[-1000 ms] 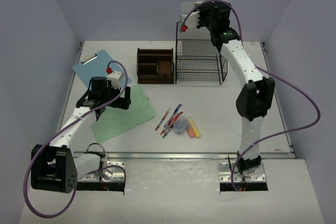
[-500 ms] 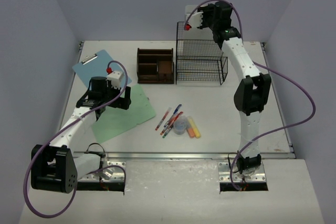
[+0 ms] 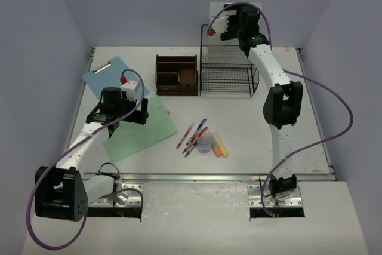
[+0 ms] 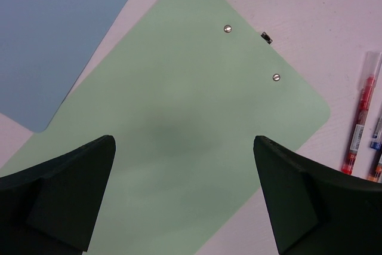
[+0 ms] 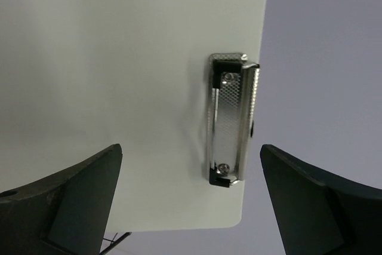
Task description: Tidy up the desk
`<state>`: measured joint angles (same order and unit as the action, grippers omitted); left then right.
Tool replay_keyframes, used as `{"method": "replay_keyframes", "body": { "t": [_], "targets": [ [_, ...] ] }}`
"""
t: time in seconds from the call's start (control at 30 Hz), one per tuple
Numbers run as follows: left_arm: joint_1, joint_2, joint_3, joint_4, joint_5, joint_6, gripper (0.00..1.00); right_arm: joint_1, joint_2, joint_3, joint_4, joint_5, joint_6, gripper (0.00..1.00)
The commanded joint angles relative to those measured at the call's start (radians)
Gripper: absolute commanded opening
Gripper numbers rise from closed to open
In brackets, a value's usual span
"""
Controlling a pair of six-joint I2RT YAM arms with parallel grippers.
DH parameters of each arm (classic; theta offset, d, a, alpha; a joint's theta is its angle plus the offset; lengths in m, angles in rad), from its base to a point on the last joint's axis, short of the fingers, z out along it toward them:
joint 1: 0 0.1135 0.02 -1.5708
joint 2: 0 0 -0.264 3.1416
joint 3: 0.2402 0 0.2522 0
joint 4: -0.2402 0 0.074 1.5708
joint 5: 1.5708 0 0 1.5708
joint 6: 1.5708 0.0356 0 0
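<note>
The large flat white rectangular desk point(image 3: 250, 129) is seen filling the centre of the overhead frame, a black wire-mesh rack point(image 3: 227, 67) at its top. Only in the wrist views are the fingers told: the left gripper point(image 4: 184, 141) is spread wide over a pale-green clipboard point(image 4: 179, 106), and the right gripper point(image 5: 191, 147) is parted, empty, facing a white clipboard point(image 5: 119, 58) with a metal clip point(image 5: 233, 117).

Bright, diffuse, even lighting. Soft shadow on green clipboard point(image 4: 197, 58) between left gripper point(image 4: 184, 147) fingertips; fingertips slightly defocused.
</note>
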<state>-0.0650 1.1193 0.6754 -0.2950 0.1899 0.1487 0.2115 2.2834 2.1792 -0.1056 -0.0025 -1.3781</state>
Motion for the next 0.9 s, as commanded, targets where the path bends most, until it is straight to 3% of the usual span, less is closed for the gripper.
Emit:
{"method": "replay_keyframes", "body": {
  "t": [0.0, 0.13, 0.3, 0.43, 0.6, 0.67, 0.8, 0.87],
  "targets": [
    [-0.002, -0.061, 0.029, 0.05, -0.022, 0.004, 1.0, 0.0, -0.137, 0.025, 0.06, -0.004, 0.063, 0.99],
    [-0.002, -0.11, 0.051, 0.058, -0.054, 0.07, 1.0, 0.002, -0.225, -0.001, 0.011, -0.011, 0.12, 0.99],
    [0.001, -0.075, 0.138, -0.035, 0.056, 0.227, 1.0, 0.003, -0.387, -0.139, -0.122, 0.0, 0.268, 0.99],
    [0.001, -0.027, 0.152, 0.051, -0.164, 0.175, 0.99, 0.006, -0.533, -0.279, -0.241, -0.02, 0.461, 0.99],
    [0.048, 0.048, 0.228, 0.125, -0.224, 0.17, 0.98, 0.008, -0.649, -0.447, -0.341, -0.068, 0.645, 0.99],
    [0.085, 0.184, 0.383, 0.063, -0.142, 0.201, 0.98, 0.008, -0.685, -0.488, -0.417, -0.108, 0.72, 0.98],
    [0.288, 0.404, 0.635, -0.095, 0.137, 0.228, 0.93, 0.008, -0.748, -0.556, -0.511, -0.216, 0.817, 0.98],
    [0.317, 0.468, 0.698, -0.133, 0.224, 0.25, 0.91, 0.008, -0.758, -0.575, -0.584, -0.273, 0.911, 0.91]
  ]
}}
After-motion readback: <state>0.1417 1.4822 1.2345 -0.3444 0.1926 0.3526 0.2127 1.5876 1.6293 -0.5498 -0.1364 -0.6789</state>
